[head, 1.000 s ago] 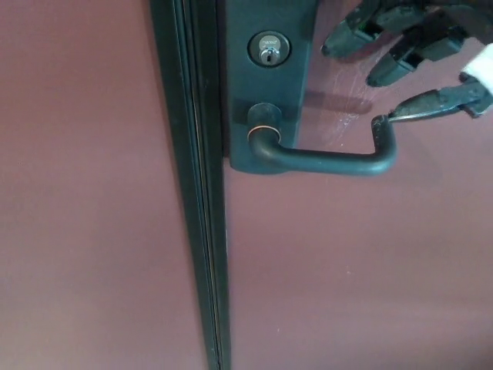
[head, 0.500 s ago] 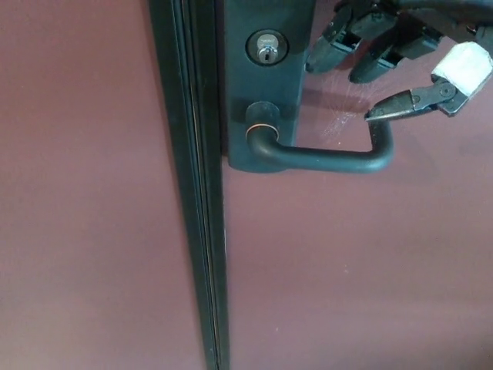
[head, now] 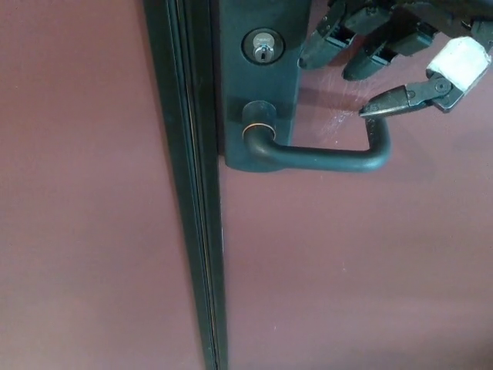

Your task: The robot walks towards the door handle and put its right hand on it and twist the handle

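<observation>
Head view shows a dark metal lever door handle (head: 323,156) mounted on a black backplate (head: 258,85) on a maroon door (head: 347,262), with a round silver keyhole cylinder (head: 263,45) above the pivot. The lever runs rightward from its pivot and ends in a short return bent back toward the door. The robot's black right hand (head: 393,54) enters from the upper right, its fingers spread and holding nothing: two thick fingers (head: 327,38) point down-left above the lever, well clear of it, while the thumb, with a white patch at its base, reaches to the lever's far right tip and looks to be touching or just beside it. No left hand shows.

The step in hand seems to be settling the hand onto the lever. To do it well, the fingers should come down over the lever's right half, away from the pivot for leverage, and wrap firmly before pushing down; pressing with the thumb tip alone risks slipping off the end.
</observation>
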Controlling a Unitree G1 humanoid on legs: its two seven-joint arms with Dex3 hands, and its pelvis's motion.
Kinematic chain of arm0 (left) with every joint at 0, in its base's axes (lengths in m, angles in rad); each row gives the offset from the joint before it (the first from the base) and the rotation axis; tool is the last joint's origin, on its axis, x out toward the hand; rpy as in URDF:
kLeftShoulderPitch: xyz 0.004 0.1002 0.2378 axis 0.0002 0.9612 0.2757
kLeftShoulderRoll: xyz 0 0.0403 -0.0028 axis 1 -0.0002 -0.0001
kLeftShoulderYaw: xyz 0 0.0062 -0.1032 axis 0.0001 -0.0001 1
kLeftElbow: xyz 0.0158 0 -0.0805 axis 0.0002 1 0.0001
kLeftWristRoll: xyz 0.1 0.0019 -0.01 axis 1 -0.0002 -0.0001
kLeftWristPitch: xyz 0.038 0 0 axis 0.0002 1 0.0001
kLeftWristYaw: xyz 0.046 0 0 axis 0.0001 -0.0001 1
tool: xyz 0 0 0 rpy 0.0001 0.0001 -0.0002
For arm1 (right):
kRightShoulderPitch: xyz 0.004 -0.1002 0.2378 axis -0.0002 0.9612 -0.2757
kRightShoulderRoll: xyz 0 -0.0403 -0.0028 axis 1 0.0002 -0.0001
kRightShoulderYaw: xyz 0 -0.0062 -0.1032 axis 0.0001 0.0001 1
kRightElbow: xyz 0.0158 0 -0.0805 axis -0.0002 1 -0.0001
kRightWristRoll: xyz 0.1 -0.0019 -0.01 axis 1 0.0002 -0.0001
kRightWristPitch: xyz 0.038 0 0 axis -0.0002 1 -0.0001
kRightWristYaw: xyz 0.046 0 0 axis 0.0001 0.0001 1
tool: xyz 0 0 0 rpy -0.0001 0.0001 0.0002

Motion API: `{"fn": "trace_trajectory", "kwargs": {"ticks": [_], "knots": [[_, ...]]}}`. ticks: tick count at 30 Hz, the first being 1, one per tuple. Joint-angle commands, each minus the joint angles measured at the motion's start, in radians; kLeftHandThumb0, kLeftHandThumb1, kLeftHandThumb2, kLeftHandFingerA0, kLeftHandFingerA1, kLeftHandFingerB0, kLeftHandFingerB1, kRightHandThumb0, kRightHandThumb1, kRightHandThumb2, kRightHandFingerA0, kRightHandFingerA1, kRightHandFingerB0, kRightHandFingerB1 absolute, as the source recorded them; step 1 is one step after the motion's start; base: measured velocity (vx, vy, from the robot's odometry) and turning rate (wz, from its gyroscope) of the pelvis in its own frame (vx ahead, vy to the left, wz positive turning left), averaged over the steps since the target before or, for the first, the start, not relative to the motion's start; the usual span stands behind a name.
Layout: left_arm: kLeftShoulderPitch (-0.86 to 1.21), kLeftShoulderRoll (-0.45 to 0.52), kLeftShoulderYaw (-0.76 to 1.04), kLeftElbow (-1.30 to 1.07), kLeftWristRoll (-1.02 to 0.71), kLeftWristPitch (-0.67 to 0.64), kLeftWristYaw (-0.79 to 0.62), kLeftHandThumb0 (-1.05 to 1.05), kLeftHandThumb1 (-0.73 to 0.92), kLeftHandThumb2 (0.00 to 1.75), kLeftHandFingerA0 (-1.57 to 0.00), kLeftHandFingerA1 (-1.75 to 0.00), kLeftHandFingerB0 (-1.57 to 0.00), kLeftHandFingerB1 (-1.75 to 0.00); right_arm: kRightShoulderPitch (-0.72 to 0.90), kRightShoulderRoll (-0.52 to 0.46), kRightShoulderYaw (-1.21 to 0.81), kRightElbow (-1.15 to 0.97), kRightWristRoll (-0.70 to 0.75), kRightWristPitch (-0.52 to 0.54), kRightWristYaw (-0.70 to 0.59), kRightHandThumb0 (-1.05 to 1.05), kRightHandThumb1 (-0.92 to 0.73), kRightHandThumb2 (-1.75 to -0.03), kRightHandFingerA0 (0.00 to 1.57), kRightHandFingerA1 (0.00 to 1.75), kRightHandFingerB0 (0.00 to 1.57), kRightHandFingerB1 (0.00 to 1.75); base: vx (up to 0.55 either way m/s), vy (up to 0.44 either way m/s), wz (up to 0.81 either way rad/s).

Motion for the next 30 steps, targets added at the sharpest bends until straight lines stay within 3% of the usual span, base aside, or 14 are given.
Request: {"fn": "trace_trajectory", "kwargs": {"ticks": [1, 3, 7, 8, 14, 30], "knots": [[0.009, -0.001, -0.004, 0.000, 0.012, 0.005, -0.011, -0.15, 0.38, 0.67, -0.69, -0.86, -0.57, -0.70, -0.004, 0.016, -0.005, 0.007, -0.046, -0.019, 0.009, -0.61, -0.43, -0.80, 0.34, 0.49, 0.36, 0.47, 0.00, 0.000, 0.00], [0.019, 0.002, -0.003, 0.001, 0.013, 0.002, -0.008, -0.15, 0.38, 0.67, -0.69, -0.86, -0.57, -0.70, -0.011, 0.030, 0.021, 0.016, -0.069, -0.027, 0.012, -0.67, -0.46, -0.79, 0.43, 0.51, 0.32, 0.43, 0.00, 0.000, 0.00], [0.030, -0.002, -0.005, 0.003, 0.016, 0.001, -0.001, -0.15, 0.38, 0.66, -0.69, -0.86, -0.57, -0.70, -0.013, 0.042, 0.061, 0.025, -0.104, -0.032, 0.028, -0.57, -0.42, -0.81, 0.44, 0.54, 0.28, 0.44, 0.00, 0.000, 0.00], [0.033, -0.003, -0.005, 0.002, 0.016, 0.002, 0.000, -0.15, 0.38, 0.66, -0.69, -0.86, -0.57, -0.70, -0.015, 0.048, 0.080, 0.032, -0.116, -0.033, 0.032, -0.58, -0.51, -0.56, 0.49, 0.41, 0.42, 0.36, 0.00, 0.000, 0.00], [0.031, -0.002, -0.001, 0.001, 0.011, 0.008, -0.001, -0.15, 0.38, 0.67, -0.69, -0.86, -0.57, -0.70, -0.021, 0.077, 0.108, 0.066, -0.148, -0.043, 0.039, -0.56, -0.53, -0.57, 0.58, 0.44, 0.43, 0.36, 0.00, 0.000, 0.00], [0.032, 0.000, 0.004, 0.004, 0.013, 0.007, -0.003, -0.15, 0.38, 0.66, -0.69, -0.85, -0.57, -0.69, 0.044, 0.132, 0.127, 0.134, -0.208, -0.072, 0.033, -0.56, -0.54, -0.57, 0.58, 0.45, 0.41, 0.35, 0.00, 0.000, 0.00]]}}
